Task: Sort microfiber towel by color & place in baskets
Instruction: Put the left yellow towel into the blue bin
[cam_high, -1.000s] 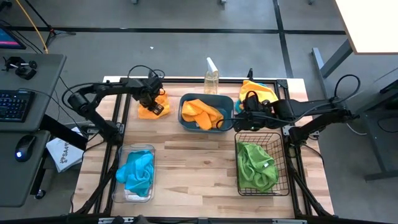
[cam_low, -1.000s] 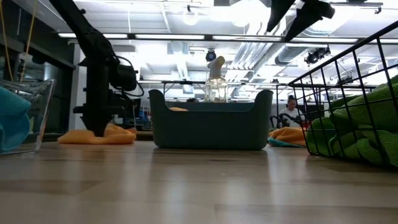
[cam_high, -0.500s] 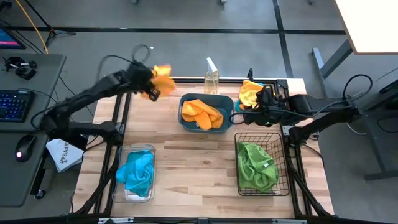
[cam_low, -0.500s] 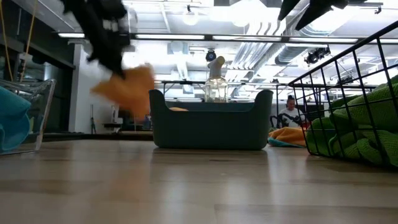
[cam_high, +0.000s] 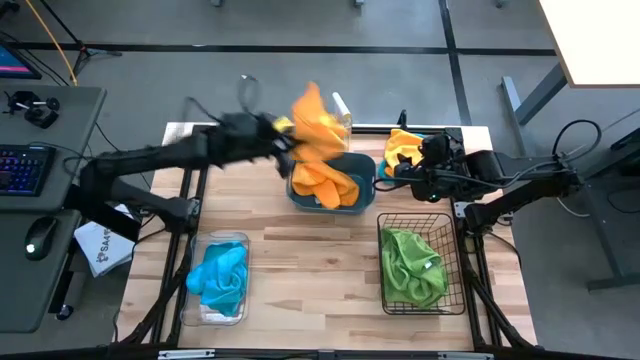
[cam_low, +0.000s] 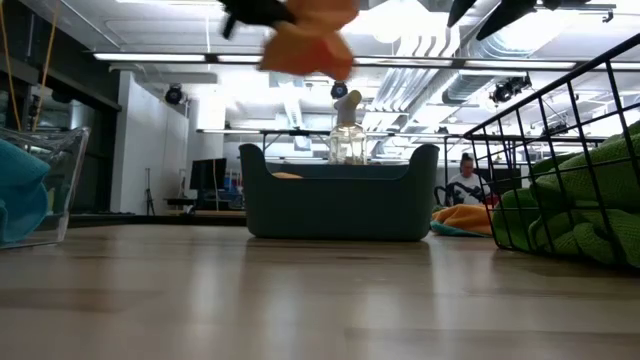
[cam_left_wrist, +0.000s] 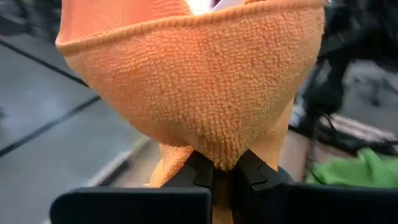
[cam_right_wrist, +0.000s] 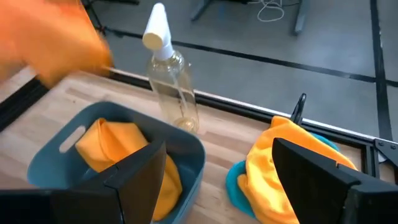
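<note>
While the dark left gripper (cam_left_wrist: 222, 177) clenches a fuzzy orange-yellow microfiber towel (cam_high: 314, 118), the cloth hangs in the air above the far left rim of the dark teal rounded plastic tub (cam_high: 364, 175), beside the pale spray bottle (cam_high: 341, 124). One orange-yellow cloth already lies inside that tub. To finish well, the arm should carry the towel over the tub's middle, lower it below the rim, then release, so no corner drapes over the wall or knocks the bottle. Right of the tub, the right gripper (cam_right_wrist: 214, 165) hovers with fingers spread, holding nothing, near an orange-yellow cloth (cam_high: 412, 148) lying on a sky blue cloth (cam_right_wrist: 235, 180).
</note>
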